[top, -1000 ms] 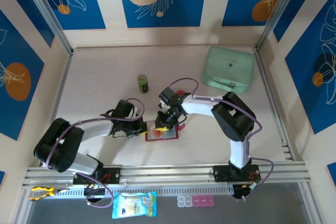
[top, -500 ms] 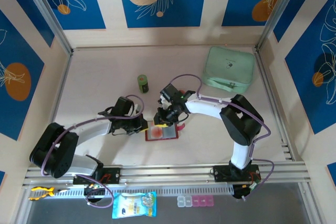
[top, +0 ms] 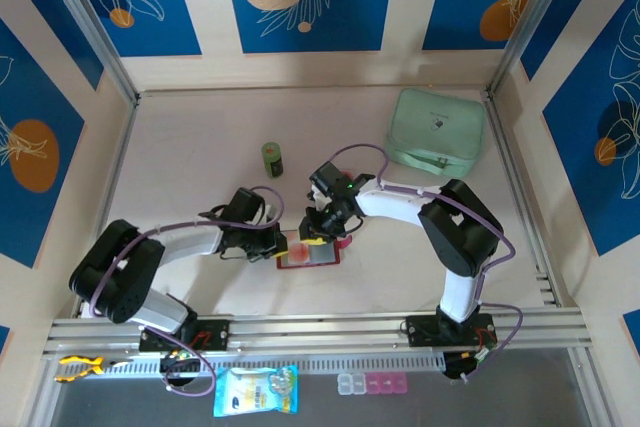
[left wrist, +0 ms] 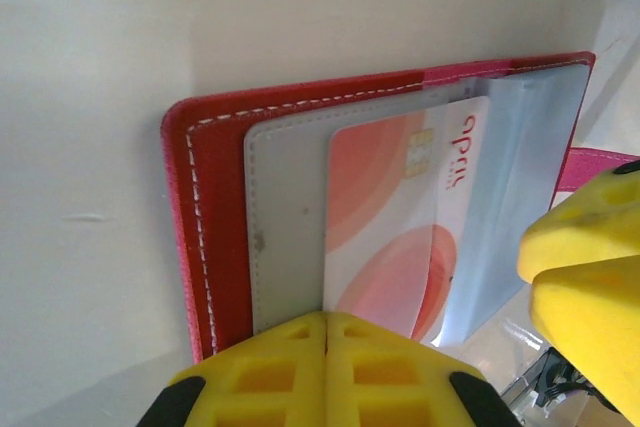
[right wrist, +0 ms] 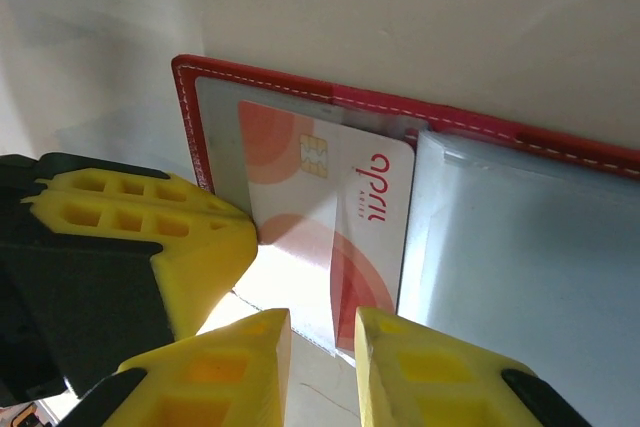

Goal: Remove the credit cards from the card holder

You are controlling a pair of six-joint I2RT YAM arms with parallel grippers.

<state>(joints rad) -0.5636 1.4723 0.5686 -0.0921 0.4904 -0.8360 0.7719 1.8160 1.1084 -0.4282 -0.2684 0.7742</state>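
Left pincer [left wrist: 326, 332] nearer now; one credit card [left wrist: 390, 227], one open red card holder [left wrist: 215, 237].

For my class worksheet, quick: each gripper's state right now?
Left gripper: closed at the flat red card holder's edge.
Right gripper: open, holding nothing.

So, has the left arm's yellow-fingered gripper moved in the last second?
Yes: the left gripper has edged slightly right, closer to the flat red wallet, which lies where it was.
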